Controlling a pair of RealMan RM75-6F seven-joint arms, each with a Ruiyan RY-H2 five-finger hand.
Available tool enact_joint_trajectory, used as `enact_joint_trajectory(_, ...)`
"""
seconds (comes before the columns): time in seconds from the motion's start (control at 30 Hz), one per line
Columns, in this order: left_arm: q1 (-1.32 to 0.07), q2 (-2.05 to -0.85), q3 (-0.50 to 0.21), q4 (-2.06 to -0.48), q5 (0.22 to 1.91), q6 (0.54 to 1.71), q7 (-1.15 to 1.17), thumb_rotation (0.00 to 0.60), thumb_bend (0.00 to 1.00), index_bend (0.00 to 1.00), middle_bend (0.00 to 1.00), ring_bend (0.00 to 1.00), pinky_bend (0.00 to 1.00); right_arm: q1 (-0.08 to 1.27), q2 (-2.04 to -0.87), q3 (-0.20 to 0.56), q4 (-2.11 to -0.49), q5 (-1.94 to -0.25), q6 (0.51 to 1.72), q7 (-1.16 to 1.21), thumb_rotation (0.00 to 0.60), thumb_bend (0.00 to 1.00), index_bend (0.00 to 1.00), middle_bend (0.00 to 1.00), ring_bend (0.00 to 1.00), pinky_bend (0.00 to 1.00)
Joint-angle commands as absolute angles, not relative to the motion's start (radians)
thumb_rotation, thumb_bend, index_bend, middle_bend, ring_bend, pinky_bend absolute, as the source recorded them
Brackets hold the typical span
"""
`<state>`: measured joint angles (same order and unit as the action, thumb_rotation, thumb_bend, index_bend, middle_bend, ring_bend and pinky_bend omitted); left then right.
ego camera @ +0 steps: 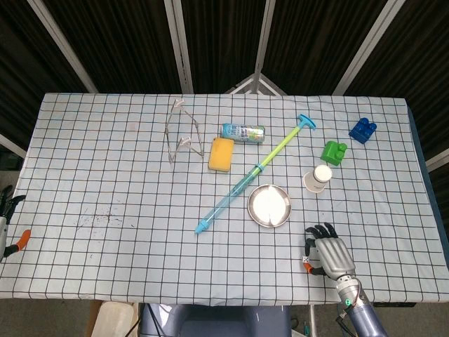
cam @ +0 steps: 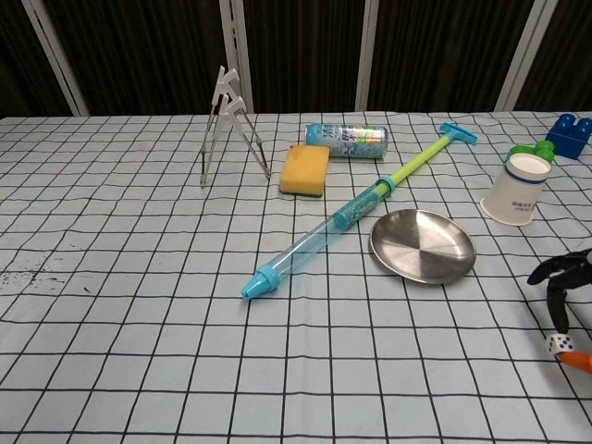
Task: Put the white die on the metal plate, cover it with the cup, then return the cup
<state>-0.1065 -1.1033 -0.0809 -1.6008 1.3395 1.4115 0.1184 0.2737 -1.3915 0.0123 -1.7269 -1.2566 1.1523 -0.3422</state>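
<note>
Right hand (ego camera: 328, 254) near the worktop's front edge, fingers (cam: 555, 294) pinching the small white die (cam: 559, 344). Round metal plate (ego camera: 269, 206) lies inward; white paper cup (ego camera: 317, 177) and long blue-green water syringe (ego camera: 249, 177) flank it. Left hand (ego camera: 7, 226) at the left edge, fingers' state indeterminate.

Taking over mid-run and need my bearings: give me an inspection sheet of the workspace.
Surface: checked tablecloth, dark specks at its left.
Job's things: white die pinched in right hand; metal plate bare; cup upside down.
Clutter: water squirter, sponge, can lying, folding rack, green block, blue block.
Hands: right near front edge; left hand at far left edge, state unclear.
Cables: dark wires at right wrist and below the table's front edge.
Surroundings: dark curtain, metal bars.
</note>
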Motion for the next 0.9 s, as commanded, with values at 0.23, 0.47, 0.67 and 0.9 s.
enact_joint_trajectory(0.23,-0.102,-1.096,-0.083,-1.6,1.34,1.417,0.102,0.6,0.46,0.16,0.0,0.0,0.04,0.347,-1.343,0.093,-1.81,-1.226,1.131,-0.429,0.6,0.35,0.62,0.23,0.14,0.0)
enact_joint_trajectory(0.47,-0.102,-1.095,-0.083,-1.601,1.339,1.416,0.102,0.6,0.46,0.16,0.0,0.0,0.04,0.45,-1.369,0.161,-1.797,-1.145,1.024,-0.471,0.6,0.35,0.62,0.23,0.14,0.0)
enact_joint_trajectory(0.67,-0.101,-1.094,-0.086,-1.599,1.334,1.418,0.097,0.6,0.46,0.16,0.0,0.0,0.04,0.533,-1.422,0.197,-1.73,-1.063,0.936,-0.496,0.6,0.35,0.62,0.23,0.14,0.0)
enact_joint_trajectory(0.9,-0.101,-1.093,-0.088,-1.596,1.331,1.417,0.094,0.6,0.46,0.16,0.0,0.0,0.04,0.619,-1.497,0.23,-1.617,-0.985,0.865,-0.507,0.6,0.35,0.62,0.23,0.14,0.0)
